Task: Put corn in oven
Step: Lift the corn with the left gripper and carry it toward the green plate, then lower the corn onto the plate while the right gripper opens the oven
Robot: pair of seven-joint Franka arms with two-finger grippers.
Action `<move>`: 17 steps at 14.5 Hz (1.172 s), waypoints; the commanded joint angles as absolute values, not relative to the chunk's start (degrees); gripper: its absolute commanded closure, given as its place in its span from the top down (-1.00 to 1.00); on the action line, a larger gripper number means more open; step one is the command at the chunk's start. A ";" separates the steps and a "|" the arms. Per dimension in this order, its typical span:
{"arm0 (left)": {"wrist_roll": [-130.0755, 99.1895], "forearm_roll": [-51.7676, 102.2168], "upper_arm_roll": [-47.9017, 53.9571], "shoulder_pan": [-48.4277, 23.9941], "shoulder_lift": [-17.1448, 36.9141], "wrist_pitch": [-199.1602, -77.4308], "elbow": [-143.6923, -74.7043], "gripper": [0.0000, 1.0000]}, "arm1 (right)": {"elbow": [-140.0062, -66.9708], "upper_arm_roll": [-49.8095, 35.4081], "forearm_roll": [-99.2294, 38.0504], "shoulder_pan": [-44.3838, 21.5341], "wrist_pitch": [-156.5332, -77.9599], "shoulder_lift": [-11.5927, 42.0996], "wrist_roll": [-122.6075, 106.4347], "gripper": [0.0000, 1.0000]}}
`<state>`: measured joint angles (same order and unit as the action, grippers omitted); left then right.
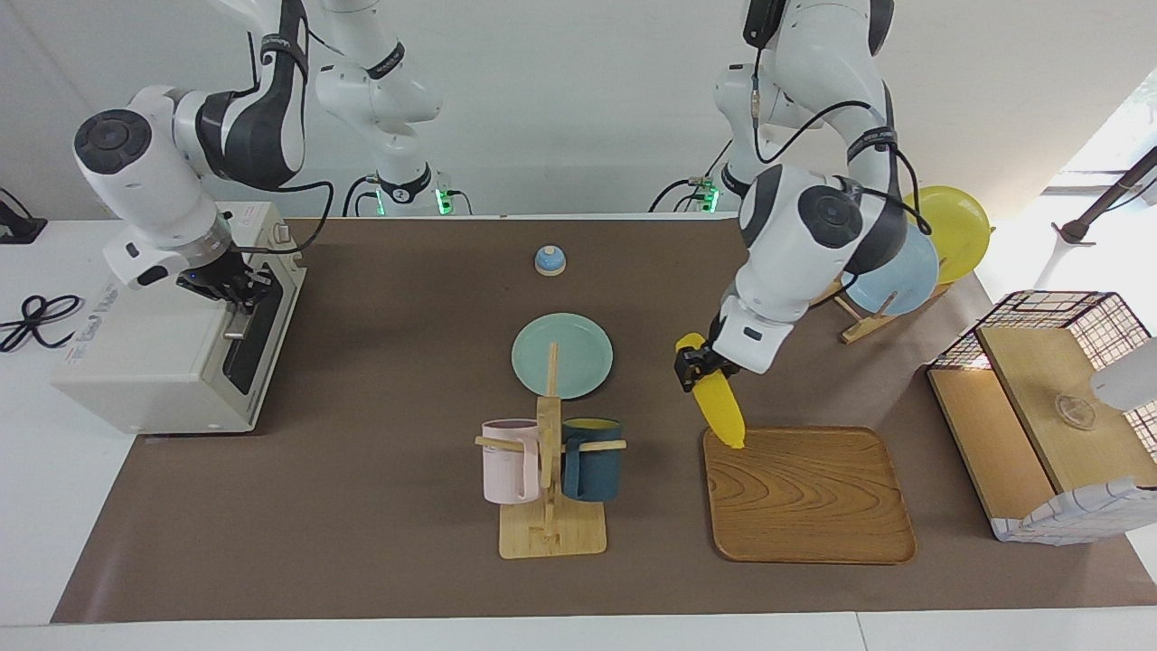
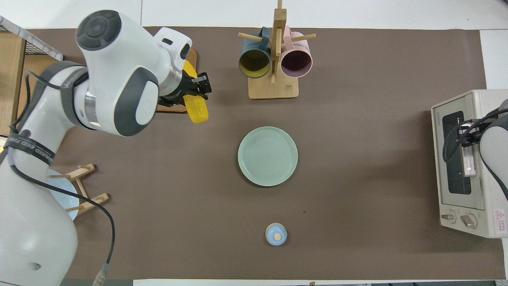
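Facing view: left gripper [image 1: 698,369] clasps the corn [image 1: 720,407] above the wooden tray [image 1: 807,495]; right gripper [image 1: 233,291], at the oven [image 1: 172,348] door handle, finger state indeterminate.

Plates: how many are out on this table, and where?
3. A mint plate lies flat mid-table, nearer to the robots than the mug stand. A pale blue plate and a yellow plate stand in a wooden rack at the left arm's end; the arm may hide more.
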<state>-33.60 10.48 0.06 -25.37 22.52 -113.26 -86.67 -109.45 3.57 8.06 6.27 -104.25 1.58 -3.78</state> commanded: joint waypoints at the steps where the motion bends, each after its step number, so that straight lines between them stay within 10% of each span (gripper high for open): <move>1: -37.78 11.34 -0.97 -31.09 17.42 -121.35 -97.44 -1.00 | -113.02 3.25 8.53 7.38 -106.52 0.09 -2.81 -1.00; 7: -42.26 11.25 -0.88 -41.21 12.83 -135.68 -111.35 -1.00 | -117.24 2.64 5.80 3.52 -108.62 -0.53 3.60 -1.00; 17: -44.21 10.72 -1.23 -47.37 20.65 -143.09 -111.44 -1.00 | -127.26 2.64 1.67 0.00 -126.03 2.11 4.04 -1.00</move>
<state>-43.31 10.48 -0.03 -45.25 20.52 -141.88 -111.00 -124.31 1.81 0.75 -1.21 -122.96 1.84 4.00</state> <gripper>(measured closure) 0.441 0.991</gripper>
